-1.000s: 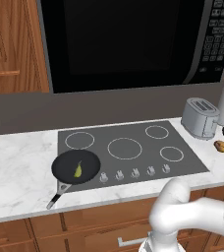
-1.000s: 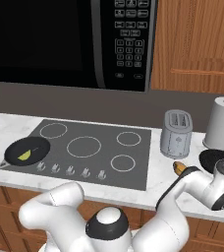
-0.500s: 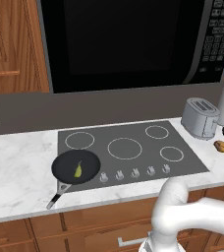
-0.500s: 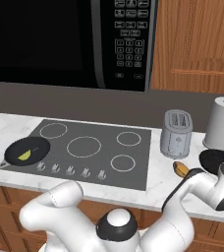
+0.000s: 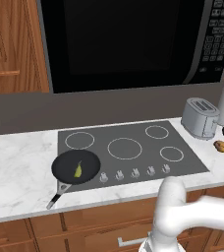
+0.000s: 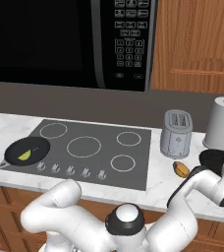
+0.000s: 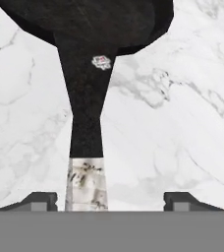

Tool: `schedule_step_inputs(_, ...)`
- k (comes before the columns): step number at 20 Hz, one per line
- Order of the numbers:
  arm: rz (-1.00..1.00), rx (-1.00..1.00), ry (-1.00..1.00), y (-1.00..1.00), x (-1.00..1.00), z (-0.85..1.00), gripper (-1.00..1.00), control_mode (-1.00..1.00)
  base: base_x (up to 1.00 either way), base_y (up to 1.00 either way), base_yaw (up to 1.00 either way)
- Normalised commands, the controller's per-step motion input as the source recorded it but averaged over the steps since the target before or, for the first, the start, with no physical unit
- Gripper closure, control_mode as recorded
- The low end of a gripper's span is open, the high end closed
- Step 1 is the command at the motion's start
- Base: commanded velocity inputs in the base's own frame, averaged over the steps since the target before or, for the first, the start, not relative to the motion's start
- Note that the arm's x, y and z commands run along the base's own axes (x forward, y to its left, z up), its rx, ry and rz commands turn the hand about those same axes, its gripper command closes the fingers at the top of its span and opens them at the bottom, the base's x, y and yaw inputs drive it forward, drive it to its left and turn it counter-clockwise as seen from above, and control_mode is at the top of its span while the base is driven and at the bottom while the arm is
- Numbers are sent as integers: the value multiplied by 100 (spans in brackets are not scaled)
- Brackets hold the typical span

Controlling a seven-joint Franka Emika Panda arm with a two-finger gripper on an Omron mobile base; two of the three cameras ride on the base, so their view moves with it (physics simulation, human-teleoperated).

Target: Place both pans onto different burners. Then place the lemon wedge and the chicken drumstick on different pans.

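One black pan with the lemon wedge in it sits on the front-left burner, while the open claw straddles the handle of the second pan, on the marble table beside the chicken drumstick, probably to lift it.

No legible text; microwave keypad markings too blurred

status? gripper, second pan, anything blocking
Gripper open, straddling the second pan's handle, not clamped. That pan on the counter right of the toaster. Drumstick beside it, clear of the handle.
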Motion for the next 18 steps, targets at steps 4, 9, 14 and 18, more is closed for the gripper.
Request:
schedule_step_inputs(4,0,0,2,-14,23,-16,100,-100,0,0,0)
schedule_step_inputs(9,0,0,2,-18,22,-17,100,-100,0,0,0)
schedule_step_inputs(14,0,-4,0,3,1,3,100,-100,0,0,0)
schedule_step_inputs(18,3,-13,-2,32,-24,20,100,-100,0,0,0)
